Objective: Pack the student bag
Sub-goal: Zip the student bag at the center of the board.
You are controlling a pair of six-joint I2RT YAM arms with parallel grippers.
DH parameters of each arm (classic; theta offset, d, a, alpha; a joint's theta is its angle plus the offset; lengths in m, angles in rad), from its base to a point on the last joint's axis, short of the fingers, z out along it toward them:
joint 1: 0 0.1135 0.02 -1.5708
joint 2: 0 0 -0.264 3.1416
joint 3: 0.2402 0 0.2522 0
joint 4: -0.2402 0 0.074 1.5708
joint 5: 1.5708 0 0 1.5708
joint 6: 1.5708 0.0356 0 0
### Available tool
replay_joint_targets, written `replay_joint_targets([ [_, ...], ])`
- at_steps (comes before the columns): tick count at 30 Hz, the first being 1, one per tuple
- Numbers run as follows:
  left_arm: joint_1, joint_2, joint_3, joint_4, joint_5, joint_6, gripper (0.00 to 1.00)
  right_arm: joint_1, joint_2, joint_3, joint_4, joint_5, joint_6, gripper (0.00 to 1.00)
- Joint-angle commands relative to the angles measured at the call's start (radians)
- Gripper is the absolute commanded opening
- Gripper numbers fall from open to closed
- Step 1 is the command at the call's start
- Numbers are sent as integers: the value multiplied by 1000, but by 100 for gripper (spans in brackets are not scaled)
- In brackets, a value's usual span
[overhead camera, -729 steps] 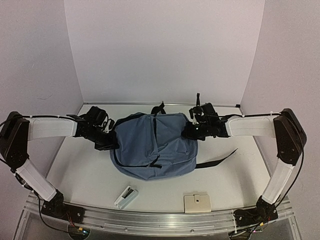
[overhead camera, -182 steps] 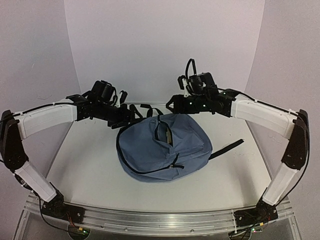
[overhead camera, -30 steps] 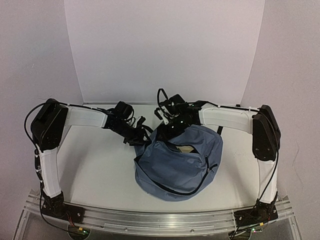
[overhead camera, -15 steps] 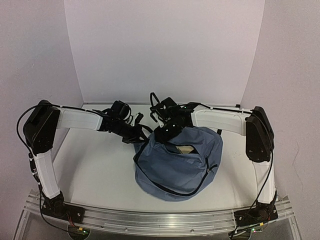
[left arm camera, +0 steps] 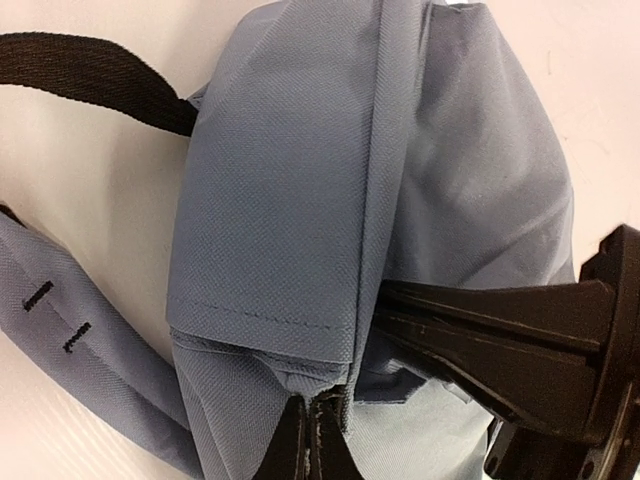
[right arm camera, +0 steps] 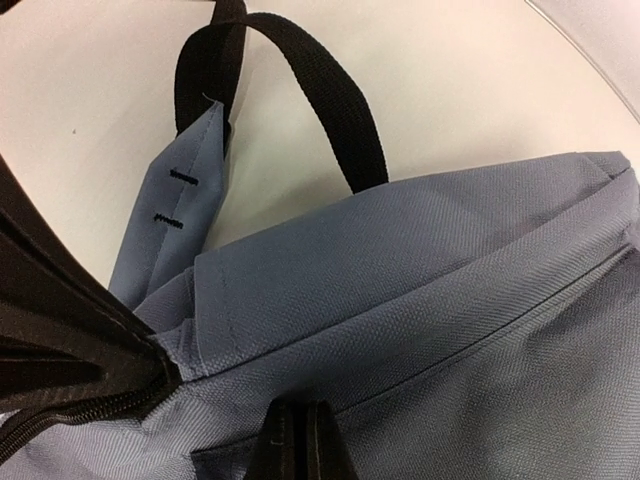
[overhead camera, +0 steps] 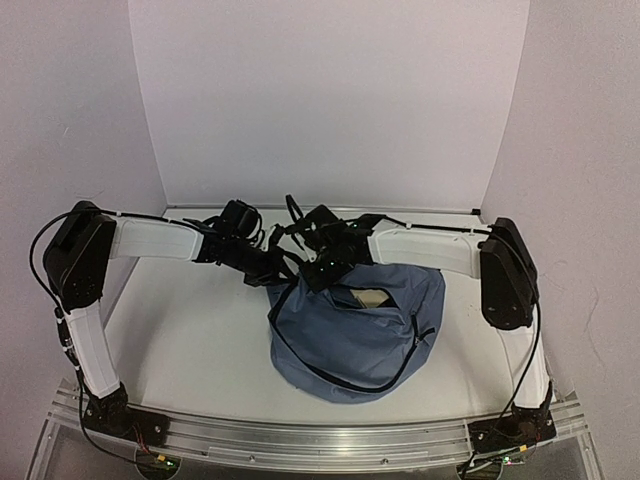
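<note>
The slate-blue student bag [overhead camera: 350, 335] lies mid-table with its main zipper open, and a beige item [overhead camera: 366, 297] shows inside. Both grippers meet at the bag's far-left top corner. My left gripper [overhead camera: 284, 273] is shut, pinching a fold of the bag's fabric [left arm camera: 300, 250] at its seam corner [left arm camera: 312, 418]. My right gripper [overhead camera: 318, 268] is also shut on the bag's cloth [right arm camera: 400, 300], its tips [right arm camera: 300, 428] just below the top flap. Each wrist view shows the other gripper's black fingers [left arm camera: 480, 340] [right arm camera: 60, 330] right alongside.
A black carry strap [right arm camera: 310, 90] loops over the white table beyond the bag, beside a blue shoulder-strap end [right arm camera: 175, 210]. The open zipper track [overhead camera: 400, 365] curves round the bag's front. White walls enclose the back and sides; an aluminium rail [overhead camera: 300, 440] runs along the near edge.
The right gripper slid left along the bag's top edge toward the left gripper and closed on the fabric. The left gripper also closed on the corner; the bag barely shifted.
</note>
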Motion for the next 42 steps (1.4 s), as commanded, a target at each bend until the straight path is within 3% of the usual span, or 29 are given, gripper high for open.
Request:
replay_joint_targets([
  [1,14,-50,8,22,-73,-42,0,24,-81,-45,0,112,62,0],
  [12,58,-4,11,41,-120,-118,0,60,-319,-250,91,329,195,0],
  [20,85,6,29,34,-146,-125,0,62,-377,-338,87,348,271,0],
  [42,301,116,108,170,-99,-139,0,38,-548,-603,121,283,483,0],
])
